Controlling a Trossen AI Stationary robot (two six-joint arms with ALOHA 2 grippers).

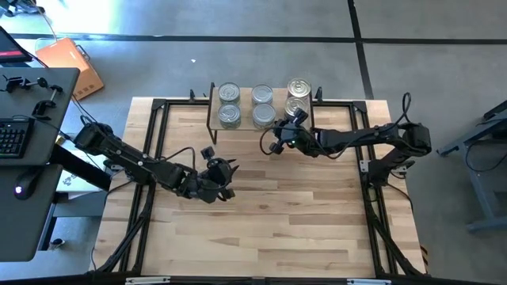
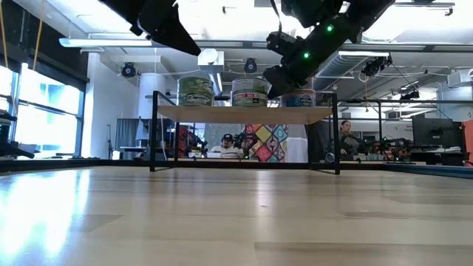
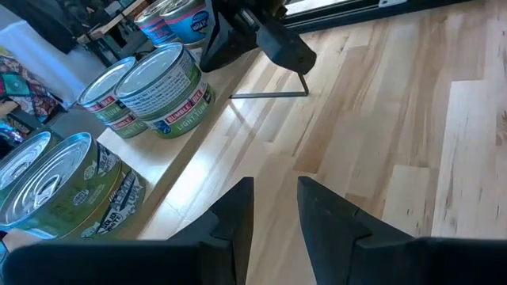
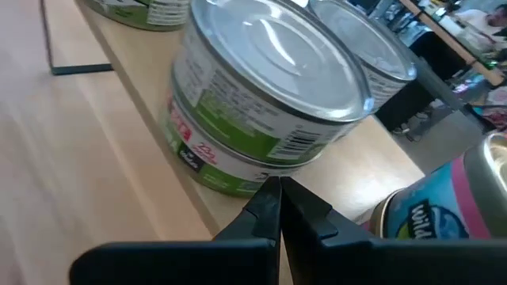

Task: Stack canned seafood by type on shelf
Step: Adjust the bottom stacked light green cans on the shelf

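The shelf [image 1: 245, 127] stands at the table's far edge on thin black legs and carries the canned seafood. Green-labelled tins stand stacked two high at its left [image 1: 229, 104] and middle [image 1: 263, 107]; blue-and-pink tins [image 1: 298, 95] stand at its right. My right gripper [image 4: 277, 198] is shut, with its tips at the shelf's near edge against the foot of the middle green stack [image 4: 261, 103]. My left gripper [image 3: 275, 207] hovers over bare table in front of the shelf's left half. It is open with nothing between its fingers. My right gripper comes at the middle stack from the right, slanting slightly down. Its shut fingertips [image 4: 269, 190] stand at the bottom rim of the lower green tin [image 4: 230, 170]. Whether they touch the tin, I cannot tell.
A black tube frame [image 1: 158, 158] runs around the tabletop. A desk with a keyboard [image 1: 12, 134] stands off the table's left side. Bare wood [image 1: 261, 229] lies in front of the shelf. In the low view, people [image 2: 225, 144] sit in the room behind.
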